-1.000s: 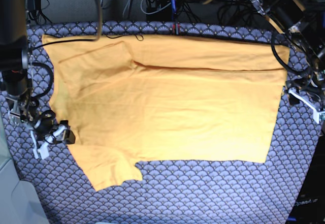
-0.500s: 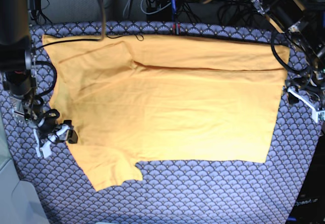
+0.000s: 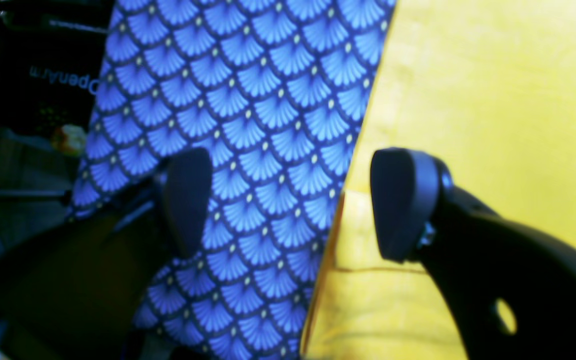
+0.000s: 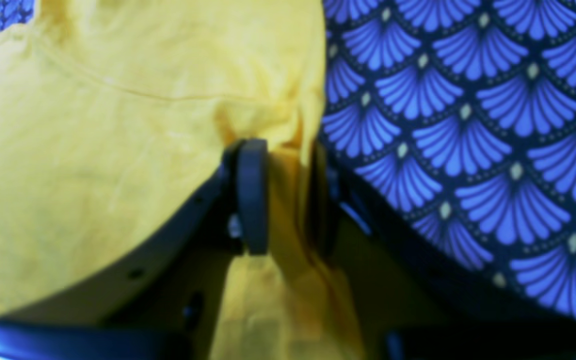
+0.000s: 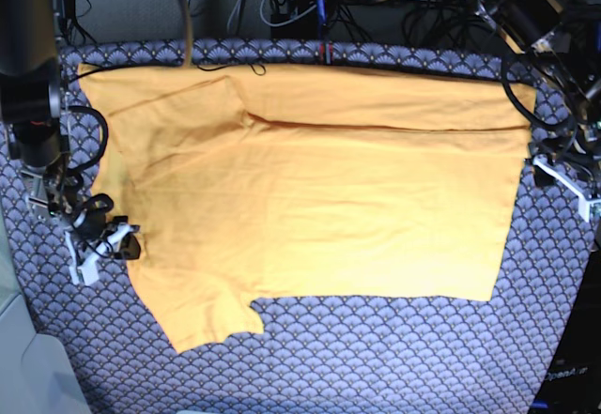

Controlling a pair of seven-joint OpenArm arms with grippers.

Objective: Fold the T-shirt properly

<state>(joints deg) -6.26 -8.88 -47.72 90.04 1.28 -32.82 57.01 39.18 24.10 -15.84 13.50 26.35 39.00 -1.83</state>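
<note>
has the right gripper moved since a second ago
Yes. In the base view the right gripper has crept slightly up and inward against the scallop cloth, reaching the T-shirt edge; its fingers are closing on the fabric.

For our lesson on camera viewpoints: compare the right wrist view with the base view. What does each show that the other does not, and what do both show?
Only the right wrist view shows the right end effector closing on a bunched edge of the T-shirt, with fabric between its pads.

Only the base view shows the whole T-shirt spread flat, its top strip folded over, one sleeve at the lower left, and the left end effector at the far hem.

Both show the yellow-orange shirt lying on the scallop-patterned cloth and the right end effector at the shirt's edge.
</note>
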